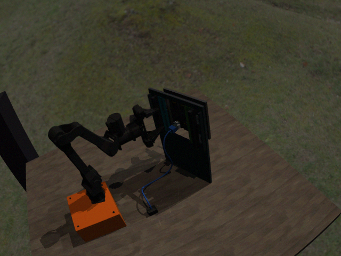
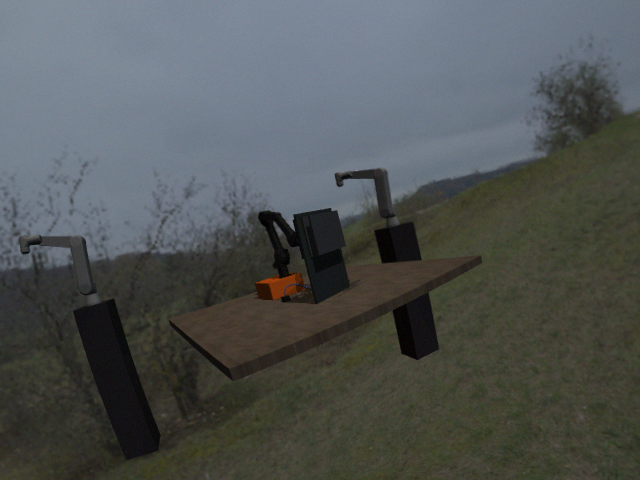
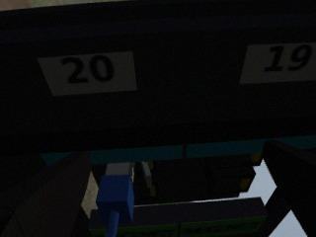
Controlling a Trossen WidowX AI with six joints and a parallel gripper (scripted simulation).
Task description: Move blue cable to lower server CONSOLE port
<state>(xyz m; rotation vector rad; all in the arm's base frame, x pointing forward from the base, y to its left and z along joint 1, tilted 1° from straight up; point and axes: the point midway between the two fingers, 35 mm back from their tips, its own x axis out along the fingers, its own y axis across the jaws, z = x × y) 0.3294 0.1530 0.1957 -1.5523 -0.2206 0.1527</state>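
With my gripper spread and holding nothing, the blue plug sits at the rack panel, nearer my left finger in the wrist view, so I judge I must centre on it.

Bare shrubs stand beyond a grassy slope.

Dim grassy slope, overcast sky, seemingly bare shrubs

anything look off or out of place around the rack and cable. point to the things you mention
Nothing looks spilled or damaged. The blue cable point(image 1: 156, 180) point(image 3: 113, 223) bends loosely down to a small black block point(image 1: 152, 210) on the table point(image 1: 248, 176) point(image 2: 330, 315); its plug point(image 1: 173, 128) point(image 3: 115, 195) is up at the rack point(image 1: 189, 162) point(image 2: 333, 279).
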